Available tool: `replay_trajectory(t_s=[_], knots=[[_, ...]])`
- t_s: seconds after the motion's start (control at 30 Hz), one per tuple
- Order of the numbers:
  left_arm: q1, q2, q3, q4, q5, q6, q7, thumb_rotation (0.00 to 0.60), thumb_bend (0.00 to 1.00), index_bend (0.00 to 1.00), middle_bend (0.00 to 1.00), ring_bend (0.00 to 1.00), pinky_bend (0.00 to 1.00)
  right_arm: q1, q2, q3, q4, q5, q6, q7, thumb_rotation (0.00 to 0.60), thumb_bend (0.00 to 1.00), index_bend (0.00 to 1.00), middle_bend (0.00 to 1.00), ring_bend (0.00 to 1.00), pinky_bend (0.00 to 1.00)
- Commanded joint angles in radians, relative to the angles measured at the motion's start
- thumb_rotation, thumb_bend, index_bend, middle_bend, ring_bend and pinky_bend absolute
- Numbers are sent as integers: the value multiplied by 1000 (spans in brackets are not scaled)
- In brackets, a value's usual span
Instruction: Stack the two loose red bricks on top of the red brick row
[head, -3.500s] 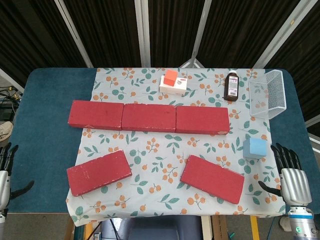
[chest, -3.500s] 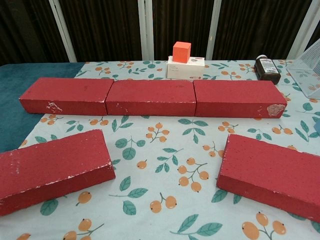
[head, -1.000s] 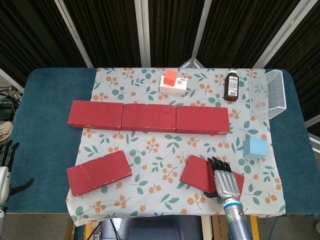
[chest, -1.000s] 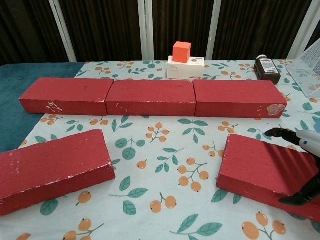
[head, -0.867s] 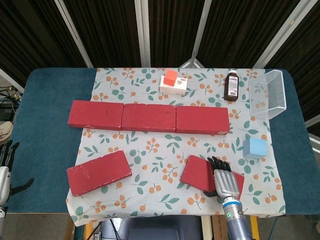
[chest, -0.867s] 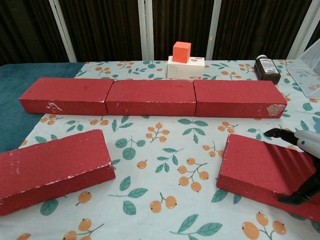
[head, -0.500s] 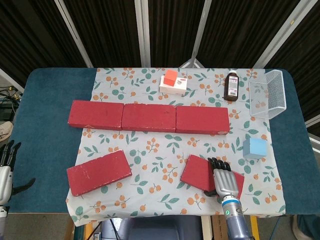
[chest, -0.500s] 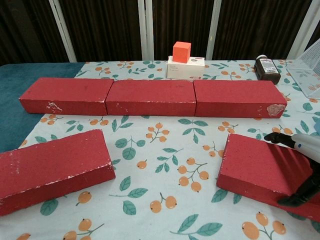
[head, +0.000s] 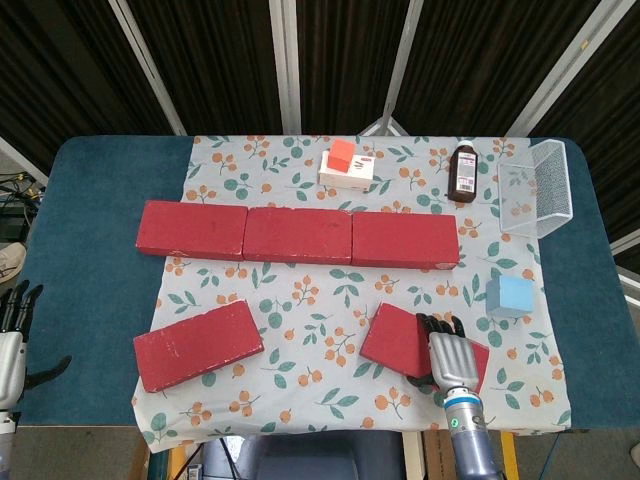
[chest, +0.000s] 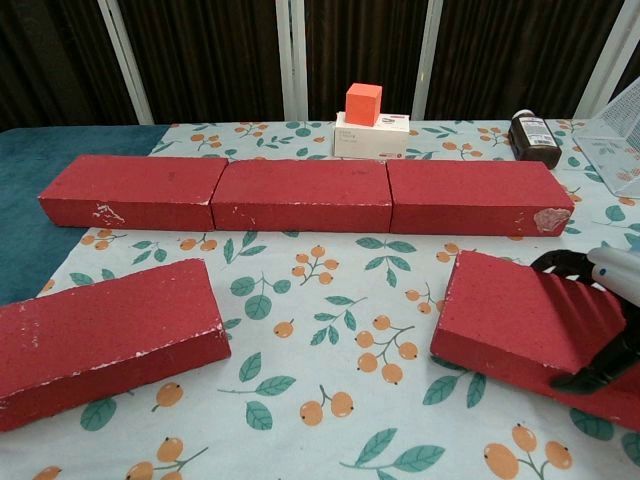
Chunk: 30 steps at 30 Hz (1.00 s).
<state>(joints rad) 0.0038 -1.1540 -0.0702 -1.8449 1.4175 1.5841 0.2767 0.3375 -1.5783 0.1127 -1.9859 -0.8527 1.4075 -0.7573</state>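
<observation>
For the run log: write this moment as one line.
right hand: grips right loose brick, left end tilted up | left hand: open, off table's left edge | left loose brick: untouched | brick row: bare

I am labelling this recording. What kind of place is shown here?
Probably a robot test bench in a lab, not a home: a blue table under a floral cloth, staged red bricks, and metal frame bars before dark curtains.
</observation>
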Motion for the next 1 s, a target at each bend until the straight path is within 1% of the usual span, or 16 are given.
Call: replay_trajectory(t_s=[0.03,0.1,0.13,0.17,0.27,0.33,0.37,0.43,0.5,0.57,0.7,1.0], knots=[[1,0,-2,1,-4,1,0,600,2,56,0,0,119,15,51,29,-53,-22,11,-4,600,119,381,396,328,0],[0,-1,-4,2,-8,1,1,600,3,56,0,0,119,27,77,53,-82,-30,25,-22,600,119,381,396,329,0],[-1,-1,-6,3,-11,0,1,600,2,56,0,0,119,39,95,76,-103,-38,35,-35,600,119,381,396,329,0],[-2,-3,-8,5,-16,-2,3,600,2,56,0,0,119,58,115,110,-123,-50,40,-49,600,119,381,396,328,0],[-8,-9,-14,13,-25,-6,11,600,3,56,0,0,119,126,172,203,-157,-4,4,-96,600,120,387,396,329,0],[-10,-12,-15,18,-28,-8,15,600,3,56,0,0,110,181,200,259,-142,37,-37,-126,600,119,394,396,329,0],[-11,-13,-16,19,-29,-8,15,600,3,56,0,0,99,200,207,275,-134,57,-50,-138,600,120,394,396,329,0],[-12,-18,-19,21,-34,-7,17,600,3,56,0,0,83,254,214,324,-105,121,-82,-163,600,119,394,396,329,0],[-11,-25,-26,24,-44,0,27,600,3,57,0,0,80,334,205,383,-42,227,-139,-184,600,119,394,396,329,0],[-10,-33,-32,26,-56,6,39,600,3,57,0,0,79,400,201,419,12,322,-203,-190,600,119,394,396,329,0],[-13,-48,-45,30,-87,10,73,600,3,57,0,0,79,516,191,451,123,462,-312,-196,600,119,394,396,329,0],[-25,-77,-58,35,-122,13,139,600,3,56,0,0,79,736,132,432,364,625,-467,-213,600,119,394,396,329,0]])
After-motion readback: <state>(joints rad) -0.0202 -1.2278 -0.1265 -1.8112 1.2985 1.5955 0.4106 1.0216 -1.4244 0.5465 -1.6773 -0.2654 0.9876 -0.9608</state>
